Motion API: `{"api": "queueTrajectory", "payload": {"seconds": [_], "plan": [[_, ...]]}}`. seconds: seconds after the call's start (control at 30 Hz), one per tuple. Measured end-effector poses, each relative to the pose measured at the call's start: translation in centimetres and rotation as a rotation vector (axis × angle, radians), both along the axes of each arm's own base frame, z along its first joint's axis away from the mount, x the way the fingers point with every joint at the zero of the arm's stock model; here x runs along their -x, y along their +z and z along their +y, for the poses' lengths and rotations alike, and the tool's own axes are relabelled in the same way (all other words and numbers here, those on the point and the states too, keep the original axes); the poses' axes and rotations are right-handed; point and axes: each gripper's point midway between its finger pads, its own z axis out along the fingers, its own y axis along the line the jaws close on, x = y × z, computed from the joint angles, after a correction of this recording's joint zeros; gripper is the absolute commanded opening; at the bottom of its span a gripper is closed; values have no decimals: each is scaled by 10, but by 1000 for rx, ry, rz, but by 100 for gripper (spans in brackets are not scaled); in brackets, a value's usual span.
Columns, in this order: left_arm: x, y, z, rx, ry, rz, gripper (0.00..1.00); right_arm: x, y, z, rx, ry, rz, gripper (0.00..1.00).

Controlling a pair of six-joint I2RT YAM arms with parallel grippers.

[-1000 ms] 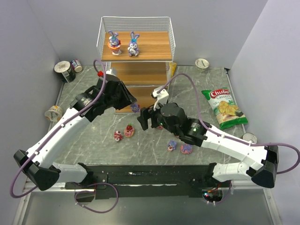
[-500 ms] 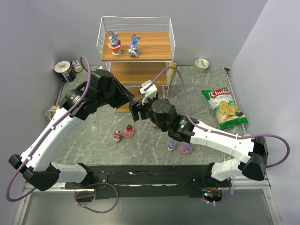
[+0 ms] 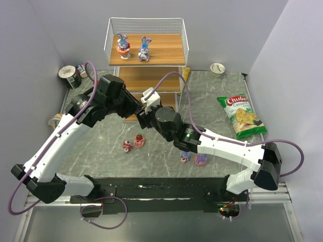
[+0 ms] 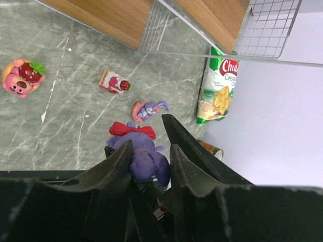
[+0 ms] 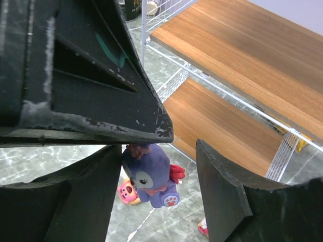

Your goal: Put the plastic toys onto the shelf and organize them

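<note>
My left gripper [image 4: 150,147] is shut on a purple toy with a red bow [image 4: 144,156], held above the table near the shelf's lower boards. My right gripper [image 5: 157,151] is open, its fingers on either side of the same purple toy [image 5: 151,176] without closing on it. In the top view the two grippers meet in front of the shelf [image 3: 146,75], the left [image 3: 135,107] and the right [image 3: 144,114], and they hide the toy. Two bunnies [image 3: 122,46] [image 3: 144,48] stand on the shelf's top board. Several toys lie on the table [image 3: 127,145] [image 3: 139,140] [image 3: 185,157] [image 3: 201,160].
A green-red chip bag [image 3: 242,116] lies at the right. Cans and cups stand at the far left [image 3: 69,75], the left edge [image 3: 58,121], the far right [image 3: 217,67] and near the right arm [image 3: 269,148]. Grey walls close in both sides.
My right gripper has swung left and towards the shelf to meet the left gripper. The left gripper has risen slightly. The purple toy is still between the fingers.
</note>
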Motion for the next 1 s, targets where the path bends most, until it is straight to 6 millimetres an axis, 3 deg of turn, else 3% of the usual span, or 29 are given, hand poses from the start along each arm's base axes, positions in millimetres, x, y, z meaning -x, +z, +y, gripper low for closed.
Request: {"api": "queueTrajectory", "payload": {"seconds": [0.3, 0.57, 0.67, 0.7, 1.0], "plan": [[-3, 4, 4, 4, 24, -20, 9, -3, 0, 9, 22, -12, -11, 47], [-4, 11, 3, 21, 17, -49, 15, -2, 5, 10, 27, -22, -26, 12], [-4, 10, 3, 21, 14, -53, 25, -2, 5, 10, 29, -24, -25, 0], [-4, 9, 3, 20, 11, -55, 32, -2, 4, 10, 30, -24, -24, 0], [5, 18, 8, 24, -29, -128, 61, -6, -1, 4, 46, -50, -8, 0]]}}
